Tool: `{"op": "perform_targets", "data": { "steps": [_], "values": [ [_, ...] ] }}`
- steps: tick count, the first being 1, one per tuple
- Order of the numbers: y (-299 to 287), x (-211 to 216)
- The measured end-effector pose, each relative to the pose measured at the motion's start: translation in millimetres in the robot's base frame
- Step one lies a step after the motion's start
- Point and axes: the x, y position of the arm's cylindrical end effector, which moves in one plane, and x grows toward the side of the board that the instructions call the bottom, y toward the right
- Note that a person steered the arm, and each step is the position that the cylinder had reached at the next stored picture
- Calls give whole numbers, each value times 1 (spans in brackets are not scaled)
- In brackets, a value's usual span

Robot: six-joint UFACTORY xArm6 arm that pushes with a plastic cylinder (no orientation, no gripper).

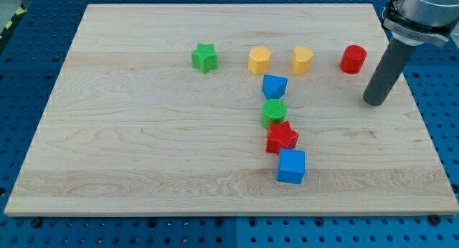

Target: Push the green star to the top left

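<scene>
The green star (204, 58) lies on the wooden board (129, 133), in the upper middle, left of the other blocks. My tip (374, 102) rests on the board at the view's right, far right of the star. It stands below and right of the red cylinder (353, 59), touching no block.
A yellow pentagon-like block (259, 60) and a yellow heart-like block (303, 60) sit in a row right of the star. Below them run a blue block (274, 85), a green cylinder (275, 112), a red star (282, 137) and a blue cube (292, 166).
</scene>
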Motion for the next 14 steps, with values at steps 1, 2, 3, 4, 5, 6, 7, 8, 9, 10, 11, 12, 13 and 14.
{"op": "perform_targets", "data": {
  "steps": [1,2,3,4,5,6,7,8,9,10,11,12,13,14],
  "values": [
    [0,0],
    [0,0],
    [0,0],
    [0,0],
    [-33,-11],
    [-105,-42],
    [-141,-46],
    [-170,-45],
    [-199,-45],
    [-232,-58],
    [-279,-78],
    [-323,-99],
    [-341,-136],
    [-320,-142]
  ]
}}
